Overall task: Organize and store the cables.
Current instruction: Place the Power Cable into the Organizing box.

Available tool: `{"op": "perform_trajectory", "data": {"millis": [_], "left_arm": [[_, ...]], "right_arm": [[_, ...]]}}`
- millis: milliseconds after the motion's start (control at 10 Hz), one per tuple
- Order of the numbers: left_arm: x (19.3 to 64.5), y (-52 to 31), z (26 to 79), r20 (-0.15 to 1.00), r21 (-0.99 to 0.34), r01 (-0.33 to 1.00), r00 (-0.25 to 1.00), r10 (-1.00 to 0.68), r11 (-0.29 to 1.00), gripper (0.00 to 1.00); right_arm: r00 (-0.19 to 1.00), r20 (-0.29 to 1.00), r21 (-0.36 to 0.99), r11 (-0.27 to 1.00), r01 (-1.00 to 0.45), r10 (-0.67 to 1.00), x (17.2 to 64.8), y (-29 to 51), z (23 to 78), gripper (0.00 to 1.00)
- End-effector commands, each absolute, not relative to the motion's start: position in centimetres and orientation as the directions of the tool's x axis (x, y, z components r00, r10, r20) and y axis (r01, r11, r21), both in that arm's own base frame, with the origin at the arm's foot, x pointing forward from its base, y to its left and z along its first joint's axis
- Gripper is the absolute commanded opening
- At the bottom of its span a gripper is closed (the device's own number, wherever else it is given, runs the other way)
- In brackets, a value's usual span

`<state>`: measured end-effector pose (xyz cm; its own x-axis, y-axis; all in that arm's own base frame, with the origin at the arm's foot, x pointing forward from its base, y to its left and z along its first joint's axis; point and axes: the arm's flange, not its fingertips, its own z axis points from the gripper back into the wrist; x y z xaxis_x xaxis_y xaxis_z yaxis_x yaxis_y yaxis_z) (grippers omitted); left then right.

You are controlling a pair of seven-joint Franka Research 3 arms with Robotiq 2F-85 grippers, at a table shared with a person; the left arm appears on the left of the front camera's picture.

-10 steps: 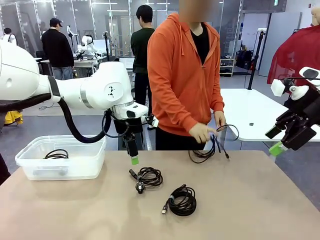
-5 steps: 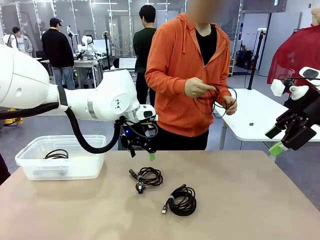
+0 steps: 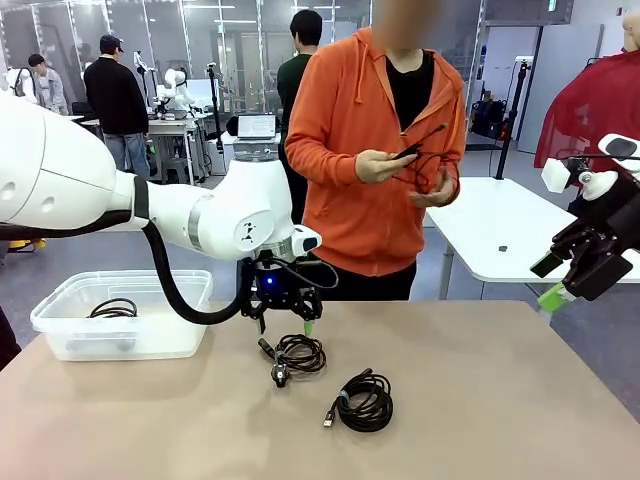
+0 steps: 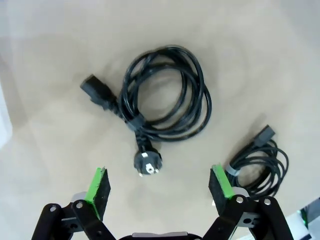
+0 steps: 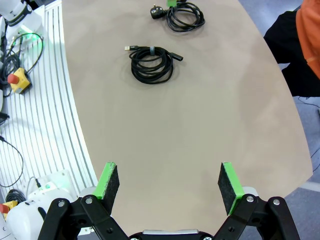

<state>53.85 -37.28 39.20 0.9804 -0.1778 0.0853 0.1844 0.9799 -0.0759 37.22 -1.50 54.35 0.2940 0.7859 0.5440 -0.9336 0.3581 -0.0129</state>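
Observation:
Two coiled black cables lie on the tan table [image 3: 500,400]: a power cable [image 3: 298,355] with chunky plugs, and a thinner cable [image 3: 365,401] nearer the front. My left gripper [image 3: 285,322] hangs open just above the power cable, pointing down. In the left wrist view that power cable [image 4: 165,107] lies ahead of the open left gripper [image 4: 159,186], with the thinner cable [image 4: 260,164] off to the right. The person holds a third cable [image 3: 425,165] in both hands at chest height. My right gripper [image 3: 549,281] stays open off the table's right edge. The right wrist view has the right gripper [image 5: 170,185] open over bare table.
A clear plastic bin [image 3: 60,335] stands at the table's left end with one coiled cable [image 3: 113,308] inside. The person in an orange hoodie stands at the far edge. A white table [image 3: 500,225] is behind on the right.
My left arm swung right and lowered its gripper over the power cable. The person lifted a cable off the table up to chest height. The right arm stayed still.

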Motion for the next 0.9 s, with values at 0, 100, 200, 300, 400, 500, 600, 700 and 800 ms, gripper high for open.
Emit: {"op": "perform_trajectory", "data": {"millis": [0,100,200,300,400,500,600,700,800], "left_arm": [[53.6,-37.0,39.6,0.031,-0.099,0.088,0.996,-0.085,0.991,1.00],[53.7,-36.7,39.0,0.085,-0.023,-0.009,0.996,0.011,1.000,1.00],[53.3,-36.6,38.4,0.078,-0.007,0.035,0.996,-0.034,0.999,1.00],[53.7,-37.1,39.0,0.057,-0.075,0.088,0.995,-0.084,0.993,1.00],[53.7,-37.1,39.0,0.057,-0.075,0.088,0.995,-0.084,0.993,1.00],[53.7,-37.1,39.0,0.057,-0.075,0.088,0.995,-0.084,0.993,1.00],[53.7,-37.1,39.0,0.057,-0.075,0.088,0.995,-0.084,0.993,1.00],[53.7,-37.1,38.9,0.065,-0.059,0.066,0.996,-0.062,0.996,1.00],[54.1,-37.5,38.4,0.064,-0.046,-0.089,0.994,0.091,0.995,1.00]], "right_arm": [[0.297,0.547,-0.016,0.365,-0.931,0.783,37.5,-1.3,54.5,1.00],[0.297,0.547,-0.016,0.365,-0.931,0.783,37.5,-1.3,54.5,1.00],[0.297,0.547,-0.016,0.365,-0.931,0.783,37.5,-1.3,54.5,1.00],[0.297,0.547,-0.016,0.365,-0.931,0.783,37.5,-1.3,54.5,1.00],[0.297,0.547,-0.016,0.365,-0.931,0.783,37.5,-1.3,54.5,1.00],[0.297,0.547,-0.016,0.365,-0.931,0.783,37.5,-1.3,54.5,1.00],[0.297,0.547,-0.016,0.365,-0.931,0.783,37.5,-1.3,54.5,1.00],[0.297,0.547,-0.016,0.365,-0.931,0.783,37.5,-1.3,54.5,1.00],[0.297,0.547,-0.016,0.365,-0.931,0.783,37.5,-1.3,54.5,1.00]]}}
